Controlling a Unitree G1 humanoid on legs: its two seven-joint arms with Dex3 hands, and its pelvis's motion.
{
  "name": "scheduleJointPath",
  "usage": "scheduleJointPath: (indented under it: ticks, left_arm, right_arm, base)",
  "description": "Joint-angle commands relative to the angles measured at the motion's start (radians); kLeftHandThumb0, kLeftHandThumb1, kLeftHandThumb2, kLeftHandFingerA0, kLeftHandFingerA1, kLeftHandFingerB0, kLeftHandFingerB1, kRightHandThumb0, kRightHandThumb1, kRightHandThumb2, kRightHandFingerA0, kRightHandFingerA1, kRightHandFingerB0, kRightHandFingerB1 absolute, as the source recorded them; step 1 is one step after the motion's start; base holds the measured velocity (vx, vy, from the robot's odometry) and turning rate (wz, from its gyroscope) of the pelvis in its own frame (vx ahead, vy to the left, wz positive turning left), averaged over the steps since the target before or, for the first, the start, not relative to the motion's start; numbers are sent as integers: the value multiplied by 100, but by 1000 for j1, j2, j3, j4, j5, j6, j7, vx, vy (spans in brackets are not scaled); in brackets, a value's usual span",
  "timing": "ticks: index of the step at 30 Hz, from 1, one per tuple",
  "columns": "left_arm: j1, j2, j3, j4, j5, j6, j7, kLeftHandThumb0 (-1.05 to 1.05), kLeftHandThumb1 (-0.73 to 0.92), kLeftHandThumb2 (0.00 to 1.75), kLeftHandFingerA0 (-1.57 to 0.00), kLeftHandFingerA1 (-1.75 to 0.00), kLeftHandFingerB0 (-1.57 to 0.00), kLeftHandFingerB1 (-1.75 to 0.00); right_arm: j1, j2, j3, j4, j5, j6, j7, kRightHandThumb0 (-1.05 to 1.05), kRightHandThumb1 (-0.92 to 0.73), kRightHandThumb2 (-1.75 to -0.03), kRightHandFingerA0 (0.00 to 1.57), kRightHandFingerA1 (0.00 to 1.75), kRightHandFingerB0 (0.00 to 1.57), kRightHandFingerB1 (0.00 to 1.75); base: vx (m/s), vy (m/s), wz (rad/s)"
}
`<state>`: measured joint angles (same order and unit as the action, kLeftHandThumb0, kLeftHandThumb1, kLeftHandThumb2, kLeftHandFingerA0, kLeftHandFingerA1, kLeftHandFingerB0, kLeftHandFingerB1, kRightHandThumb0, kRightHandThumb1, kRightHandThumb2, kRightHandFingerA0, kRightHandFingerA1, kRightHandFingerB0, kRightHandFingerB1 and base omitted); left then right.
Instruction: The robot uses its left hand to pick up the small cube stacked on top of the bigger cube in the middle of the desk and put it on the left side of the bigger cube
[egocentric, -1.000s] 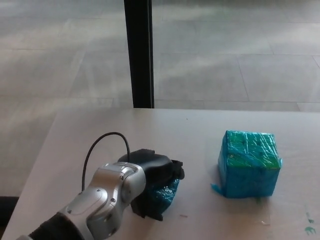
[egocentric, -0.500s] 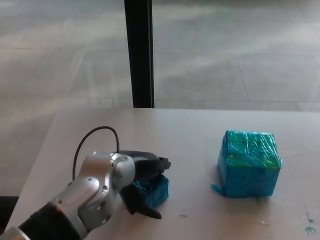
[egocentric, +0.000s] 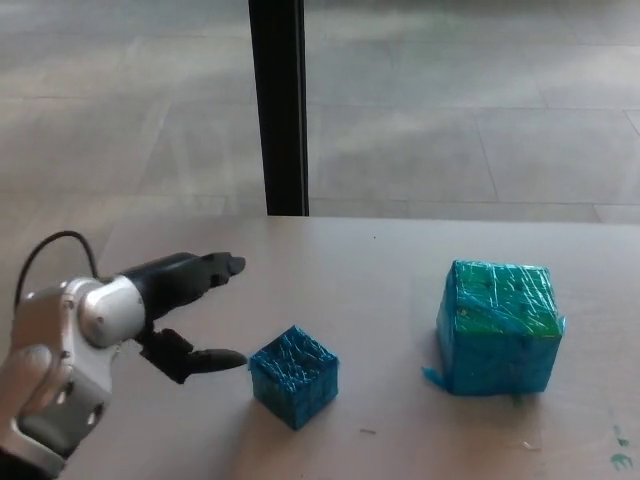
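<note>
Two blue-wrapped cubes sit on the pale surface (egocentric: 330, 250) in the head view, and the bigger cube (egocentric: 497, 327) serves as the landmark. The small cube (egocentric: 294, 375) rests flat on the surface well to the left of the bigger cube, apart from it, with nothing stacked on top of the bigger one. Further left again, the left hand (egocentric: 185, 315) hangs just beside the small cube without touching it. Its fingers (egocentric: 215, 267) are spread wide, the thumb pointing toward the small cube from below, and they hold nothing. The right hand is not in view. Behind the small cube, beyond the far edge of the surface, a dark post (egocentric: 277, 105) rises against a grey tiled floor. Judging from how things lie, the placing looks done: the small cube is down on the correct side and released. Only drawing the arm clear seems to remain.
</note>
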<state>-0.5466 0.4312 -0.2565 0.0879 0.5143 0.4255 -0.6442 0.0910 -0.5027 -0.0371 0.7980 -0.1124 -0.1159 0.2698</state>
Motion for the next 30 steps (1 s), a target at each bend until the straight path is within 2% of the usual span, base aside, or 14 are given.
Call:
scheduleJointPath:
  ticks: [1, 3, 7, 8, 9, 14, 15, 16, 20, 22, 24, 25, 26, 30]
  left_arm:
    - [183, 61, 314, -84, -173, -131, 134, -90, 50, 94, -6, -29, 0, -1]
    - [239, 58, 412, -104, -219, -132, 128, -87, 43, 91, 0, -49, 0, -9]
    - [370, 96, 586, -95, -239, -123, 127, -83, 45, 93, 0, -32, 0, -7]
    - [413, 100, 641, -84, -238, -108, 139, -87, 57, 61, -15, -41, 0, -16]
    - [452, 106, 680, -64, -239, -117, 149, -81, 48, 92, -1, -44, 0, -11]
    - [600, 109, 851, 91, -291, -218, 198, -83, 50, 93, -5, -45, -4, -12]
    - [631, 102, 873, 101, -295, -214, 197, -82, 64, 59, -13, -36, 0, -20]
    - [699, 100, 908, 161, -303, -229, 198, -85, 51, 93, -13, -47, -3, -15]
    - [792, 60, 964, 261, -330, -206, 207, -82, 53, 92, -18, -47, -2, -17]
    - [813, 41, 969, 335, -336, -221, 237, -88, 60, 98, 0, -11, 0, -10]
    - [815, 37, 977, 381, -350, -240, 244, -88, 60, 98, 0, -11, 0, -10]
    - [810, 19, 980, 449, -356, -254, 274, -89, 77, 63, 0, -10, 0, -20]
    - [807, -24, 1011, 502, -393, -240, 294, -90, 66, 103, -5, -19, -9, -14]
    - [789, -78, 1098, 594, -505, -252, 250, -85, 64, 104, -4, -39, -7, -20]
  right_arm:
    - [10, -20, -10, 21, 6, -12, 8, -72, -56, -68, 67, 85, 56, 69]
    - [9, -24, -9, 32, 5, -20, 12, -71, -56, -68, 67, 84, 57, 68]
    - [9, -27, -11, 24, 9, -7, 22, -76, -54, -69, 71, 92, 61, 72]
    - [12, -30, -6, 10, 1, 4, 15, -76, -54, -69, 72, 90, 62, 70]
    - [18, -28, -8, -5, 0, 16, 6, -76, -53, -68, 75, 92, 63, 71]
    - [7, -30, -10, 13, 4, 11, 16, -76, -53, -68, 70, 89, 61, 70]
    - [0, -34, -12, 23, 6, 2, 21, -73, -53, -70, 68, 89, 59, 72]
    - [1, -35, -12, 25, 9, -1, 28, -73, -54, -70, 66, 88, 57, 71]
    - [5, -29, -10, 5, 6, 21, 22, -73, -53, -69, 69, 89, 59, 71]
    - [2, -31, -7, 12, 4, 19, 26, -75, -54, -68, 68, 89, 60, 71]
    - [5, -31, -6, 13, 4, 13, 28, -75, -54, -68, 68, 89, 60, 71]
    - [0, -30, -5, 24, 1, 11, 23, -75, -54, -68, 68, 88, 61, 69]
    - [-1, -30, -3, 30, -1, -2, 22, -75, -54, -68, 71, 89, 61, 70]
    - [-1, -28, -1, 37, -4, -2, 16, -73, -54, -70, 69, 88, 59, 70]
  base:
    - [0, 0, 0]
    - [0, 0, 0]
    - [0, 0, 0]
    - [0, 0, 0]
    - [0, 0, 0]
    - [0, 0, 0]
    - [0, 0, 0]
    - [0, 0, 0]
    - [0, 0, 0]
    - [0, 0, 0]
    - [0, 0, 0]
    - [0, 0, 0]
    - [0, 0, 0]
    - [0, 0, 0]
